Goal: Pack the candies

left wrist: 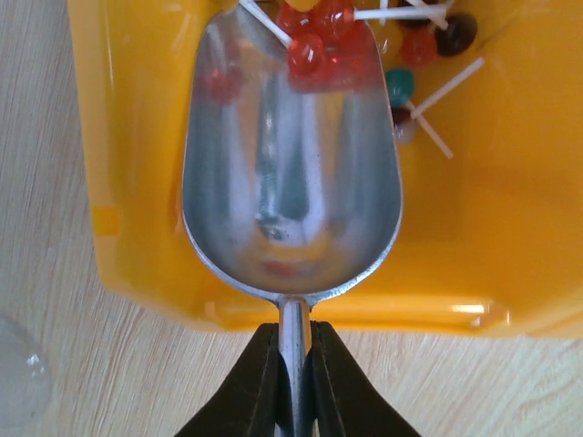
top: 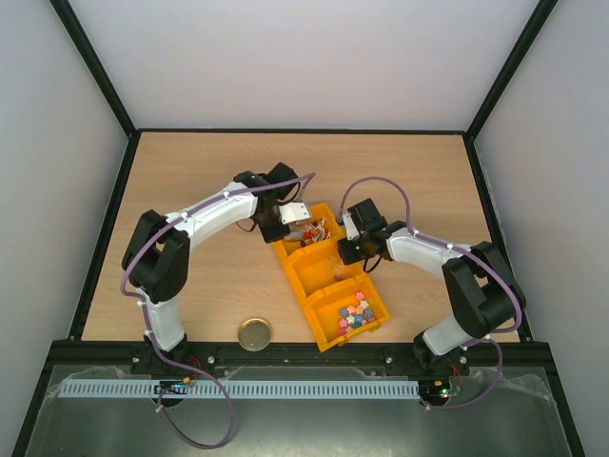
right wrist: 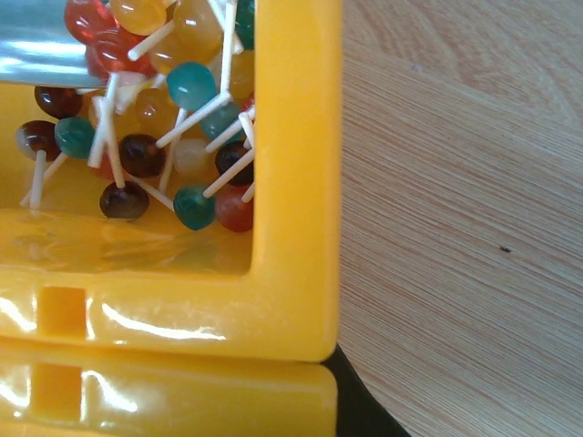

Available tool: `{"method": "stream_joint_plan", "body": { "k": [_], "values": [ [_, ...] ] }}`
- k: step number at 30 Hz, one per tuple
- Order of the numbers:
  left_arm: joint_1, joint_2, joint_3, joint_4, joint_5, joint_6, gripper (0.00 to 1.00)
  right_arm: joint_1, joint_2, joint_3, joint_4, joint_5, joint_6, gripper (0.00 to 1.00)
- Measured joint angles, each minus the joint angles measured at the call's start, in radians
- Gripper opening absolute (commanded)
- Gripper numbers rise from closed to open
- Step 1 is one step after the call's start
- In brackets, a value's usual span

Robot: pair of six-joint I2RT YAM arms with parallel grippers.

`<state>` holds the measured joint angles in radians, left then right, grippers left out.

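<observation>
The candies lie in a diagonal row of three yellow bins. The far bin (top: 328,211) holds reddish, white and dark lollipops (left wrist: 314,36) on white sticks, also in the right wrist view (right wrist: 173,137). The near bin (top: 328,335) holds bright pink, blue, green and yellow lumps (top: 354,312). My left gripper (left wrist: 294,341) is shut on the handle of a silver metal scoop (left wrist: 291,173). The scoop's bowl lies in the far bin with red lollipops at its tip. My right gripper (top: 354,249) is at the bins' right edge. Only one black finger (right wrist: 360,405) shows, outside the bin corner (right wrist: 291,300).
A round gold lid (top: 254,333) lies on the wooden table (top: 209,171) near the front edge, left of the bins. The middle bin (top: 297,282) sits between the other two. A clear rounded object (left wrist: 18,373) shows at the lower left of the left wrist view.
</observation>
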<state>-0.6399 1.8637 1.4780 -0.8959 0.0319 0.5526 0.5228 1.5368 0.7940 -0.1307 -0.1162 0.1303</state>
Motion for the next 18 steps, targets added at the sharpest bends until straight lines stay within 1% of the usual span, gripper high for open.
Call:
{"method": "stream_joint_plan", "body": {
  "k": [6, 11, 18],
  "values": [
    [0.006, -0.007, -0.071, 0.137, 0.06, -0.033, 0.02, -0.002, 0.0, 0.0, -0.001, -0.006, -0.009, 0.01],
    [0.008, -0.008, -0.111, 0.215, 0.101, -0.057, 0.02, -0.005, 0.0, 0.0, -0.001, -0.006, -0.011, 0.01],
    [0.027, -0.021, -0.216, 0.386, 0.196, -0.105, 0.02, -0.008, 0.0, 0.0, -0.002, -0.011, -0.013, 0.01]
  ]
}}
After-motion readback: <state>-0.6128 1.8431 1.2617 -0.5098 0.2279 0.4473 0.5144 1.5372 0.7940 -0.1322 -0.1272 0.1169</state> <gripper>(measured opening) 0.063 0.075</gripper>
